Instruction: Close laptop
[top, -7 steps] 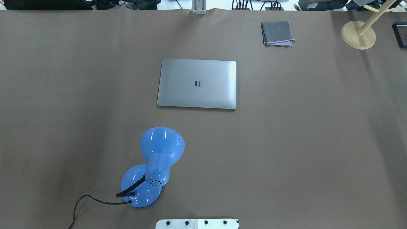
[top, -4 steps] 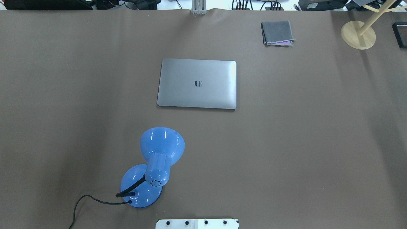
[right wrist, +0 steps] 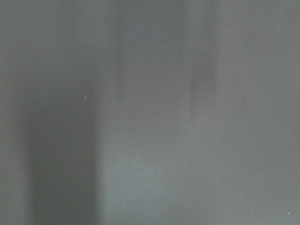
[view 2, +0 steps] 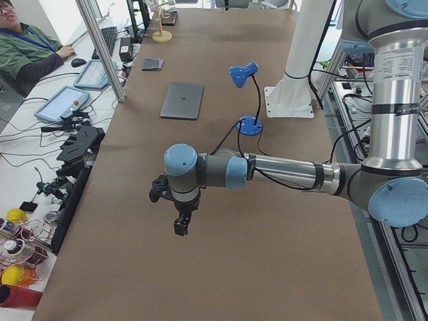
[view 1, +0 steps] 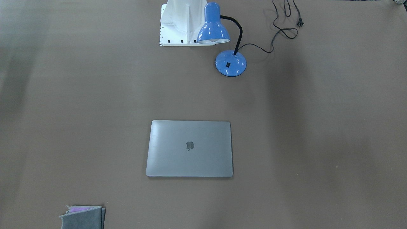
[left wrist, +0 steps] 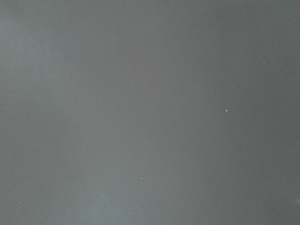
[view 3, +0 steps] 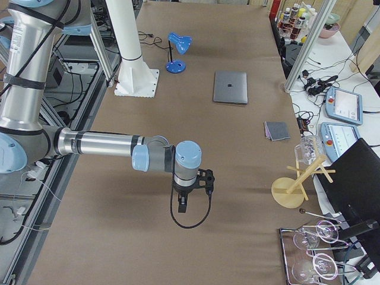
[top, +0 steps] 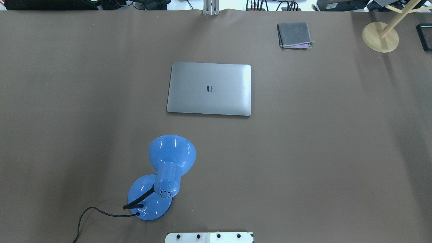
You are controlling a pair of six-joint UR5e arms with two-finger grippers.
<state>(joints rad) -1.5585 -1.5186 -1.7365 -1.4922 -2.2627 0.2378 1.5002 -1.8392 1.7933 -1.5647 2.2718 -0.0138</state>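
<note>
Laptop: the laptop (top: pixel 209 88) lay flat in the middle of the table (top: pixel 320 141), a little towards the far side, with its lid fully down and the dark logo facing up.
Laptop edges: all four edges sat level on the brown cover, the long ones running left to right. No gap showed between lid and base.
Room around laptop: bare cover lay on every side. The widest stretches were to the left and right.
Lamp: the blue desk lamp (top: pixel 172 158) stood near and slightly left of the laptop. Its shade was apart from the laptop's near edge, and its black cord (top: pixel 88 212) trailed off to the near left.
Cloth: the folded grey cloth (top: pixel 294 34) lay far and right, by the far edge, well apart from the laptop.
Wooden stand: the wooden stand (top: pixel 379 37) stood at the far right corner.
Robot base: the white mount (top: pixel 209 237) sat at the middle of the near edge.
Left gripper: the left gripper (view 2: pixel 181 224) hung fingers down over bare cover at the table's left end, well apart from the laptop. Only the side view showed it, so I cannot tell how far apart its fingers were, but it held nothing.
Right gripper: the right gripper (view 3: pixel 183 203) hung fingers down over bare cover towards the right end, well apart from the laptop, with a black cable looping below the wrist. Its opening cannot be told either, but it too held nothing.
Wrist cameras: both showed only plain cover.
</note>
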